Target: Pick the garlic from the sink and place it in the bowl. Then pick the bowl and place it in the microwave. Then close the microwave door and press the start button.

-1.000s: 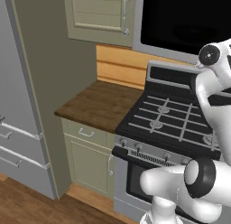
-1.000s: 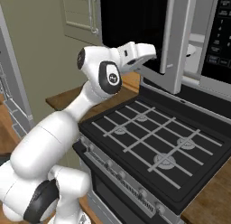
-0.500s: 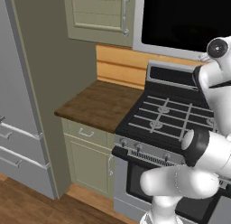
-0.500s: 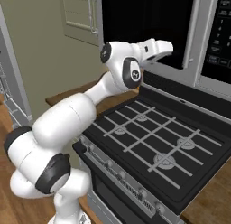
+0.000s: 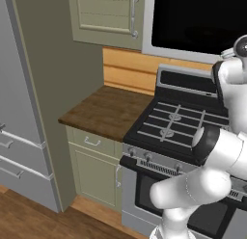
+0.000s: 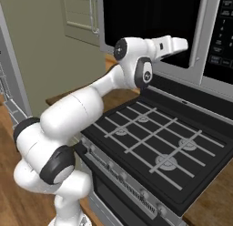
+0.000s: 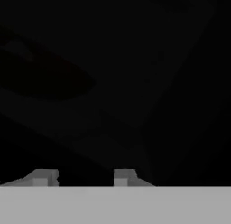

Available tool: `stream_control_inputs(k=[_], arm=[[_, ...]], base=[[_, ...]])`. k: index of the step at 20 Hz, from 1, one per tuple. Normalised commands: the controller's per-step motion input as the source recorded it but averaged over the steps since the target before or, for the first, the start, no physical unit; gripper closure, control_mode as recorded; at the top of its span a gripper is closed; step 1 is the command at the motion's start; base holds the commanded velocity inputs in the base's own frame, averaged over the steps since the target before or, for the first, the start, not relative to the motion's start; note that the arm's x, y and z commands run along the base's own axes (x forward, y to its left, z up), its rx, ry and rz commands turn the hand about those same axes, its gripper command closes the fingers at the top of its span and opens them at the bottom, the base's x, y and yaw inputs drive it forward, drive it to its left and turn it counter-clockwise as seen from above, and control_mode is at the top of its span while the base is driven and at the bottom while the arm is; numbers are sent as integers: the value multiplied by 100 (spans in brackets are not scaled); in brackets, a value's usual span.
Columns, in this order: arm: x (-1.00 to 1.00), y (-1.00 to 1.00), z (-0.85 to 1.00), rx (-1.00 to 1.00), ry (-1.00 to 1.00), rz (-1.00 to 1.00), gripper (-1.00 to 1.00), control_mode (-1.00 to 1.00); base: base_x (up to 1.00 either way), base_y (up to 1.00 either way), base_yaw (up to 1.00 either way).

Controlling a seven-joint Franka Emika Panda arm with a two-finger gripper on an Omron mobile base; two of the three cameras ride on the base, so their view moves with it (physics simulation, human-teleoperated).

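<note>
Item, from my remote seat: white two-finger gripper [image 7: 80,177] at the silver-framed black-glass microwave door [image 6: 150,29], which is swung nearly shut; fingertips apart with a gap, nothing between them.

glossy black-glass microwave door [image 6: 150,20], matt wooden counter [image 5: 103,112], metal stove grates [image 6: 154,138]

Microwave door [image 6: 150,29] glass black, interior hidden; tool [image 7: 81,177] tips barely visible, gap unclear.

Olive cabinets [image 5: 99,171], wooden counter [image 5: 103,111], perhaps plank floor [image 5: 34,223]
</note>
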Motion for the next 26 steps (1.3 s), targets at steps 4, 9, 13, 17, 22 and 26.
stream_control_inputs(k=[4,9,13,17,22,26], arm=[[-37,7,4,5,-7,0,-100,-100],[-65,28,34,24,-9,0,-100,-100],[-61,52,29,10,-16,3,-100,-100],[-74,57,2,1,-12,8,100,-100],[-92,13,0,12,-18,2,100,-100],[-89,0,0,5,-17,1,100,-100]], base=[[0,0,0],[0,0,0],[0,0,0],[0,0,0],[0,0,0],[0,0,0]])
